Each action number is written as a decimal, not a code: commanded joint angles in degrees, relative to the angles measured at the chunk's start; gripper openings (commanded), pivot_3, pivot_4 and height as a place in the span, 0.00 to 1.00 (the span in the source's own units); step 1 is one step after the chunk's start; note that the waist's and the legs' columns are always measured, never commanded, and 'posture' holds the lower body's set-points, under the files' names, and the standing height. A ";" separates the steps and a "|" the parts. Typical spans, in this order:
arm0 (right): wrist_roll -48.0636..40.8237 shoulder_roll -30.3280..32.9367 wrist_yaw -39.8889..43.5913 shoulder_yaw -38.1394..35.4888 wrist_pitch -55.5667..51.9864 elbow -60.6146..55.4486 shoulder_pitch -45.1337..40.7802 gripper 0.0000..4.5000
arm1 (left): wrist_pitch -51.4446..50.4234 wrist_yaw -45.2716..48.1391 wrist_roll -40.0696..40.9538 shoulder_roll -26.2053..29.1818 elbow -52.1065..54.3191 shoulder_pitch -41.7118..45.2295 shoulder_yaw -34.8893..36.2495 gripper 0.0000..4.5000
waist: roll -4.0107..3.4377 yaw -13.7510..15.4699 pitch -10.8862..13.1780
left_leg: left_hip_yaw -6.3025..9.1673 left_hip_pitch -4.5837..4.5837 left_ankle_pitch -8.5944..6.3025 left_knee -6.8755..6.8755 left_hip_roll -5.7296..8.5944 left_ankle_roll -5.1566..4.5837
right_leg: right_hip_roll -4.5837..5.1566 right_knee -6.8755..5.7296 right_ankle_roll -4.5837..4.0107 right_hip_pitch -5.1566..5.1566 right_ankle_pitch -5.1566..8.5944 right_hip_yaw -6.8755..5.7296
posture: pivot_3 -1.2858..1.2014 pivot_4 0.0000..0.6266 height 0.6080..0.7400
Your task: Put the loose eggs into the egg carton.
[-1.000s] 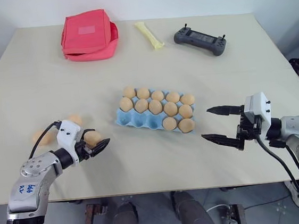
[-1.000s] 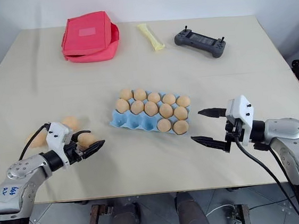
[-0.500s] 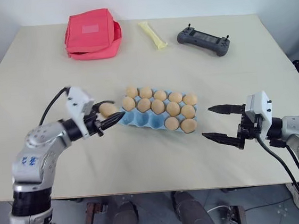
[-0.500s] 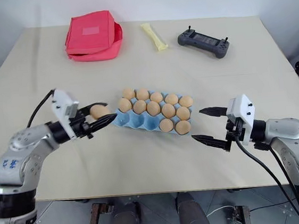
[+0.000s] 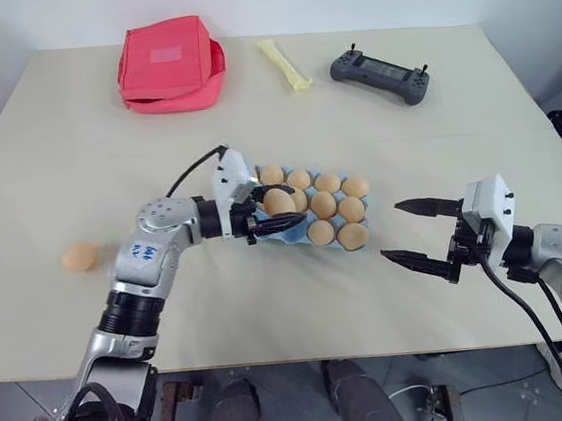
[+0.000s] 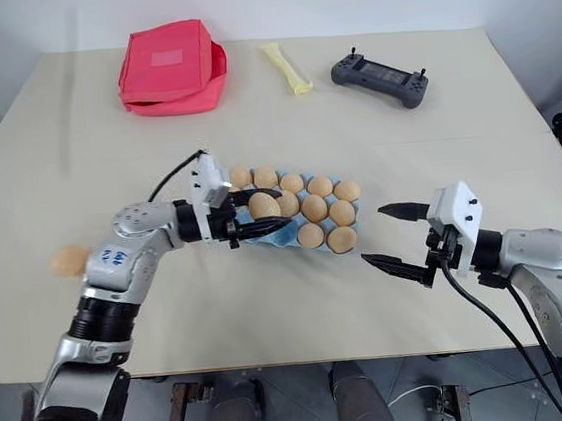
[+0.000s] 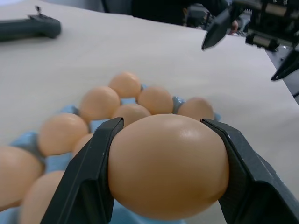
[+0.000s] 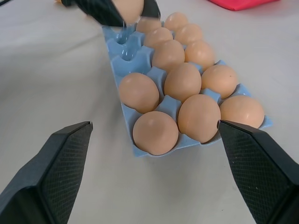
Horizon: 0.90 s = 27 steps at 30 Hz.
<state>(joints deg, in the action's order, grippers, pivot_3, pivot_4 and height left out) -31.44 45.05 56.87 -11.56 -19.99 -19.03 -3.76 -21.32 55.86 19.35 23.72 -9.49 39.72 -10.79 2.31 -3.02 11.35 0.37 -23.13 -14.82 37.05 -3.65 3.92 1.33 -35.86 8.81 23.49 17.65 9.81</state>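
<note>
Left tool (image 5: pixel 264 209) is clamped on a smooth tan-orange egg (image 7: pixel 168 165) above the light blue egg carton (image 8: pixel 122 51). Right tool (image 5: pixel 417 231) is spread apart. Two loose eggs lie on the surface (image 5: pixel 272 312).

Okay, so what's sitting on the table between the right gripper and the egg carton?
Nothing: in the left eye view, only bare table separates the right gripper, fingers open, from the egg carton.
</note>
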 commanded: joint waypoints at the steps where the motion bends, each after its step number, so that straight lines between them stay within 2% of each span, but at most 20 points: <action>1: -0.72 -0.20 -1.17 -2.79 0.76 -3.14 1.68 1.00 | 3.06 1.37 -1.56 -1.03 -1.87 2.51 -0.31 0.52 | 0.00 0.00 0.00 | 0.01 0.00 0.00 0.00 0.00 0.00 | -0.01 -0.01 0.00 0.00 0.00 0.00 | 0.52 0.24 1.00; 7: -0.81 -0.14 -1.69 -3.03 0.91 -3.43 2.49 1.00 | 5.11 0.87 -3.79 -2.00 -4.44 3.52 0.12 0.97 | 0.00 -0.07 0.00 | 0.01 0.01 0.00 0.01 0.00 -0.01 | -0.01 -0.02 0.01 0.00 -0.01 0.00 | 0.52 0.24 1.00; 8: -0.78 -0.12 -1.63 -2.95 0.98 -3.22 2.37 1.00 | 5.60 0.54 -3.85 -2.26 -4.62 3.67 0.54 1.00 | 0.00 -0.07 0.00 | 0.01 0.01 0.01 0.02 0.00 -0.01 | -0.01 -0.02 0.02 -0.01 -0.01 0.00 | 0.52 0.24 1.00; 14: -0.62 -0.02 -0.77 -2.00 1.23 -1.60 0.60 1.00 | 4.33 -1.60 -2.63 -2.40 -0.78 3.07 3.43 1.00 | 0.00 -0.05 0.00 | 0.01 -0.01 0.01 0.00 0.00 -0.01 | -0.01 -0.02 0.03 0.00 -0.02 0.00 | 0.52 0.24 1.00; 19: -0.27 0.08 0.79 -0.96 1.63 0.30 -1.32 1.00 | -2.25 -4.46 -0.39 1.19 7.87 0.34 7.94 1.00 | -0.01 -0.20 0.00 | 0.01 0.00 0.01 -0.01 -0.01 -0.01 | -0.01 -0.04 0.03 0.00 -0.02 0.00 | 0.52 0.24 1.00; 27: 0.20 -0.09 4.03 1.59 2.65 3.56 -4.42 1.00 | -12.65 -13.19 3.83 10.17 24.76 -16.41 24.05 1.00 | -0.03 -0.33 0.02 | 0.03 0.03 0.01 -0.03 -0.05 -0.01 | 0.00 -0.10 0.01 0.01 0.00 -0.02 | 0.52 0.24 1.00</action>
<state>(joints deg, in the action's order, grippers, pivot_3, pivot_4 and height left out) -31.36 44.86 59.94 -9.43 -18.64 -15.03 -7.41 -32.61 44.79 21.02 32.99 10.25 24.79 8.84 2.28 -3.35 11.37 0.40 -23.10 -14.81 37.04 -3.70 3.90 1.34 -35.95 8.82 23.50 17.65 9.79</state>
